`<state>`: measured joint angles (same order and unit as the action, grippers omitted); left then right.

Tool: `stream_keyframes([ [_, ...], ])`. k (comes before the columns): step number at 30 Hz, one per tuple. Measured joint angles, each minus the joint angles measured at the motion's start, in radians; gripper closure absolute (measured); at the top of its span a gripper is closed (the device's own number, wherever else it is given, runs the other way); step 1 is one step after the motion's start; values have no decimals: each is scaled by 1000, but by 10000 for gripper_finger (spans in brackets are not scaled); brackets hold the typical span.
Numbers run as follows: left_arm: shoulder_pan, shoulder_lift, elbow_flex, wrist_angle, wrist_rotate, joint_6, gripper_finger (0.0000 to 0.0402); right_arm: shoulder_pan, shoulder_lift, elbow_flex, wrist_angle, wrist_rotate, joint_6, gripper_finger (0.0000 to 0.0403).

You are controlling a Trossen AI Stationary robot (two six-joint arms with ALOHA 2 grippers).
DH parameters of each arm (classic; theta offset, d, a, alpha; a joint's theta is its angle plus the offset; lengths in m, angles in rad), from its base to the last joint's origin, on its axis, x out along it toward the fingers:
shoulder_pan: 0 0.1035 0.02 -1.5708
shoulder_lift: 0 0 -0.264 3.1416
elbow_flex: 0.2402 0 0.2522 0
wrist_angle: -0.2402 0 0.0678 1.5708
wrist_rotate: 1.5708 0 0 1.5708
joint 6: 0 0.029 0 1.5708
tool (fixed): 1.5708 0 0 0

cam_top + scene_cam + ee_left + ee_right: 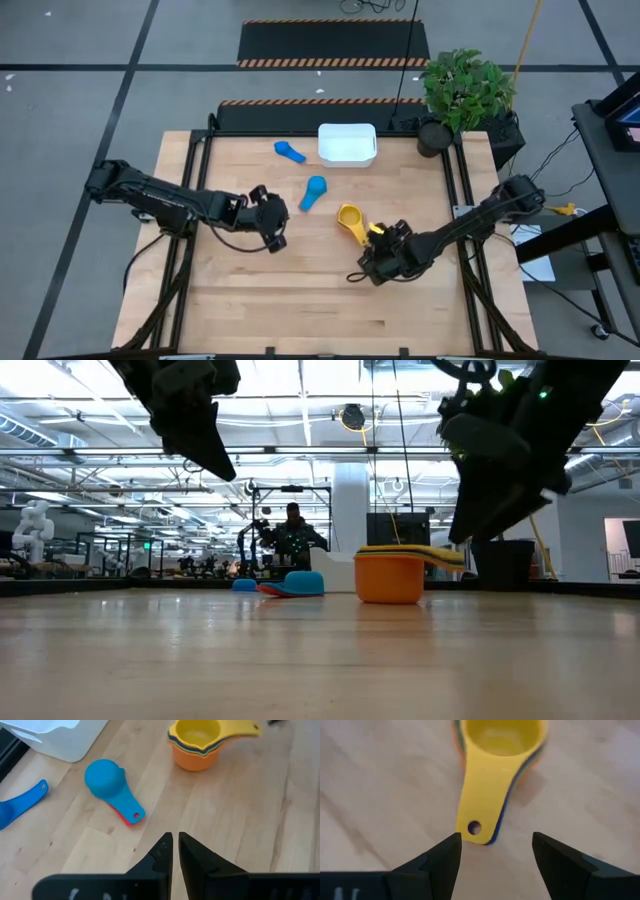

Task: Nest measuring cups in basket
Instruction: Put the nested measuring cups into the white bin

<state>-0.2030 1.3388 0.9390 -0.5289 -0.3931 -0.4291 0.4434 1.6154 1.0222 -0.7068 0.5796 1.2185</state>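
Note:
A nested stack of measuring cups [348, 216], yellow on top and orange outermost, stands upright on the table's middle right [390, 575] [197, 742]; its stacked handles [482, 805] point toward my right gripper. An upside-down light blue cup [314, 191] lies over a red one [112, 790]. A dark blue cup [290, 152] lies left of the white basket [347, 144]. My right gripper [495, 852] is open, just short of the handles' free end. My left gripper [175, 850] is shut, hovering left of the cups.
The basket sits at the table's far edge, middle. A potted plant [462, 95] stands off the far right corner. Bare wood lies toward the near edge [320, 310]. A person [293, 535] shows in the room behind.

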Motion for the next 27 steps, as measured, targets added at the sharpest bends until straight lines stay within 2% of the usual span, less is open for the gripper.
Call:
stream_keyframes([
  [6, -20, 0, 0, 0, 0, -11, 366, 4, -80, 0, -149, -2, 68, 165],
  [14, -28, 0, 0, 6, 0, -21, 366, 29, -64, 0, 54, 21, -6, 165],
  [27, -28, 0, 1, 8, 0, -29, 366, -42, 9, 0, 74, 19, -92, 165],
])
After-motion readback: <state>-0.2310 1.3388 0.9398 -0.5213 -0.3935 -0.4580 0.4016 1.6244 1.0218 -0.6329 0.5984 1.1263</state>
